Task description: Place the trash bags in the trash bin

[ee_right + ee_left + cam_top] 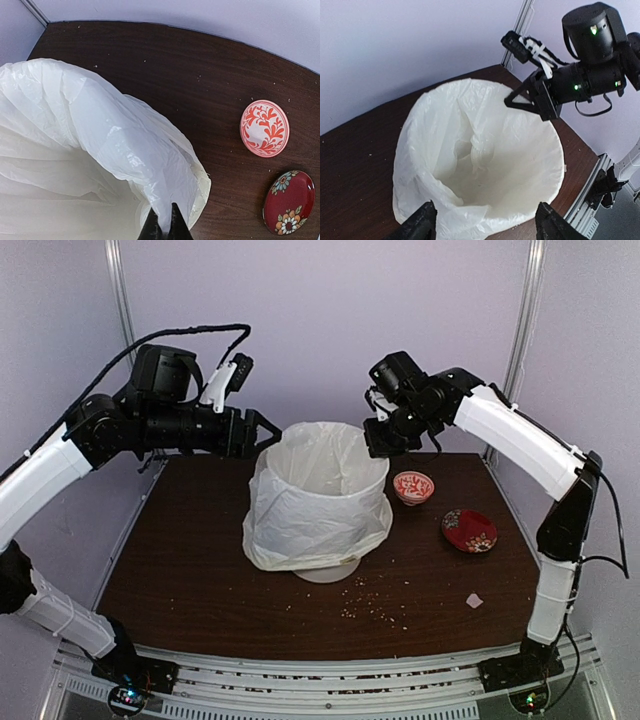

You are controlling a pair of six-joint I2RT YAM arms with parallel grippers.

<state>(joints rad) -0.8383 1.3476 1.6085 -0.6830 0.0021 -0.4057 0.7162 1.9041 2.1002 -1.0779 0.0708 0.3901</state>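
The translucent white trash bag [318, 495] hangs over and lines the trash bin, open mouth up. Only the bin's white base [326, 573] shows under the bag; its label is hidden. My right gripper [379, 444] is at the bag's far right rim. In the right wrist view it [165, 226] is shut on a fold of the bag [120, 145]. My left gripper [270, 430] hovers at the far left rim, open and empty. In the left wrist view its fingertips [422, 224] stand wide apart over the bag's near rim [485, 165], with the right gripper [532, 97] across the opening.
A red-and-white patterned bowl [413, 486] and a dark red flowered dish [469, 530] sit right of the bin, also in the right wrist view [264, 128] [289, 202]. A small paper scrap [474, 600] and crumbs [375, 612] lie on the brown table [190, 560].
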